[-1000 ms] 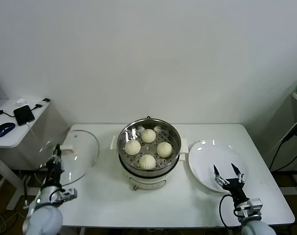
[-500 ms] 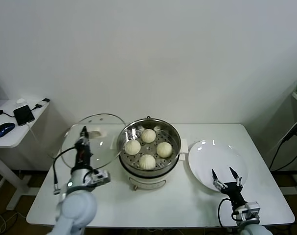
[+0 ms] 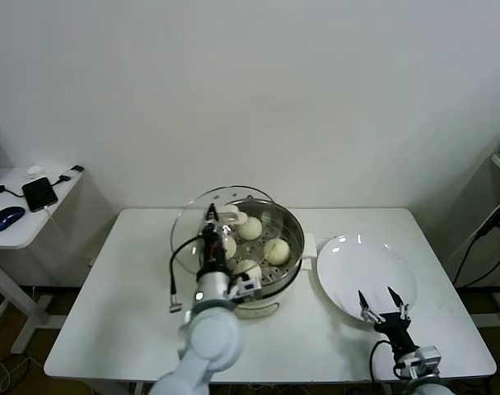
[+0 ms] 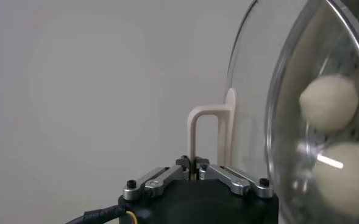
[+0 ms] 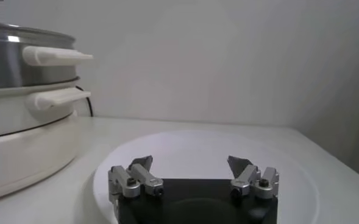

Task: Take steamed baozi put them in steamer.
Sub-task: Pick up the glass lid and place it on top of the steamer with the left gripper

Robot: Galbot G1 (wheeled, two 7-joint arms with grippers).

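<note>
The steamer (image 3: 292, 226) stands mid-table on its white base (image 3: 258, 310). Several baozi lie on its perforated tray, among them one at the back (image 3: 250, 228) and one on the right (image 3: 275, 250). My left gripper (image 3: 210, 237) is shut on the white handle (image 4: 206, 137) of the round glass lid (image 3: 186, 224) and holds the lid about level over the steamer's left side. Two baozi (image 4: 328, 103) show through the glass. My right gripper (image 3: 380, 300) is open and empty over the front edge of the white plate (image 3: 357, 259); it also shows in the right wrist view (image 5: 189, 164).
The flat white plate (image 5: 209, 149) lies right of the steamer (image 5: 21, 61). A low side table (image 3: 19, 222) with a phone (image 3: 40, 193) and a mouse (image 3: 7, 217) stands far left, off the main table.
My left gripper has carried the glass lid from the table's left side rightwards, up to the steamer. My right gripper has drawn back a little toward the table's front.
</note>
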